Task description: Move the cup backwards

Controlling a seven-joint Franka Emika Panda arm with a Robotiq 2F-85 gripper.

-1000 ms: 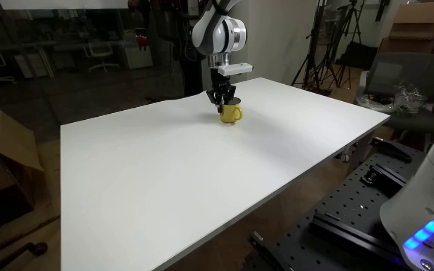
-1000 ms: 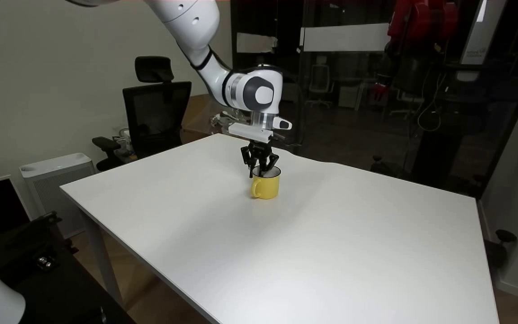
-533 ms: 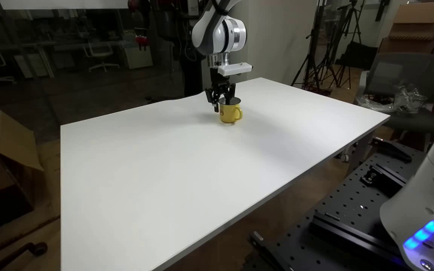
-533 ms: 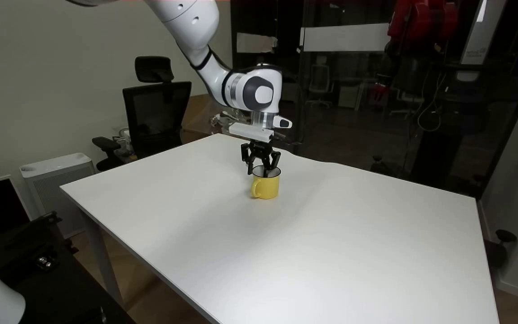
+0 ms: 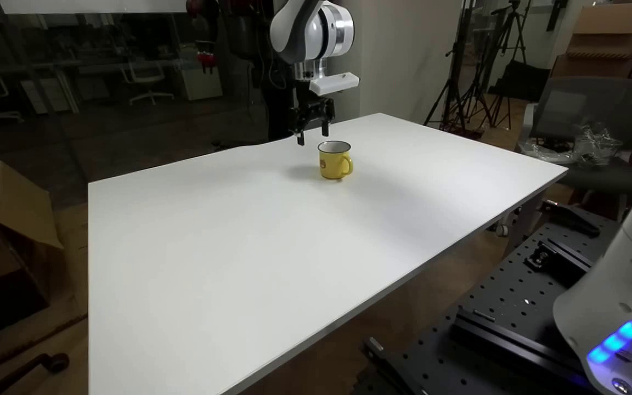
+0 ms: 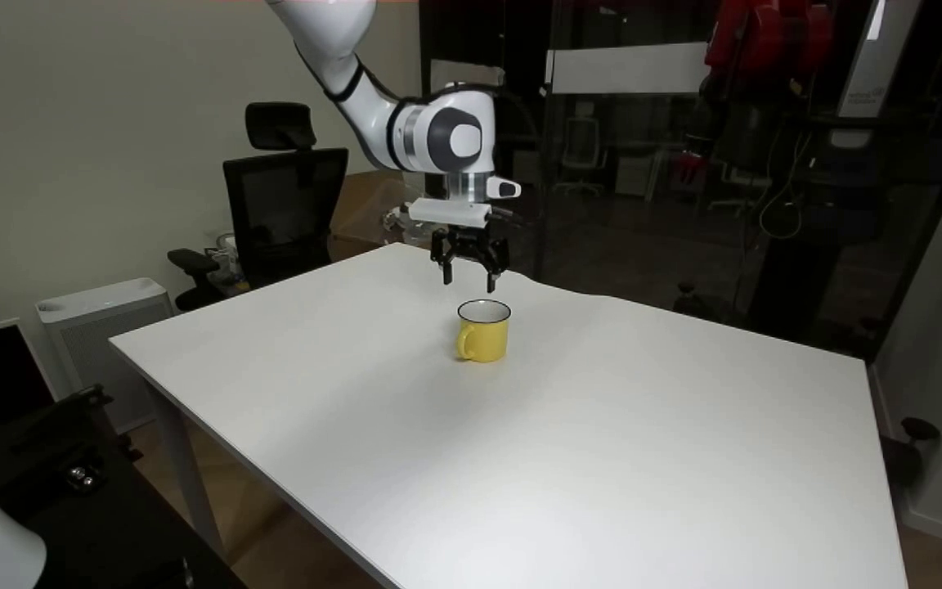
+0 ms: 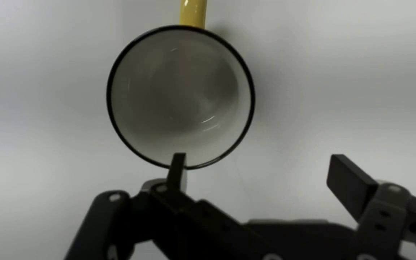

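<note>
Your jaws stand apart, holding nothing. The cup [image 6: 485,334] looks rigid, light, perhaps slick; to grip it, pinch the wall [image 7: 202,153] opposite the handle [image 7: 193,14].

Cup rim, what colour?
Black. The rim shows best in the wrist view, looking down into the cup.

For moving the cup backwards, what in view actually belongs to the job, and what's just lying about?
Part of the job:
yellow mug
gripper, open
white table under the mug

Just lying about:
cardboard box
black office chair
crumpled clear plastic on a grey chair
</note>
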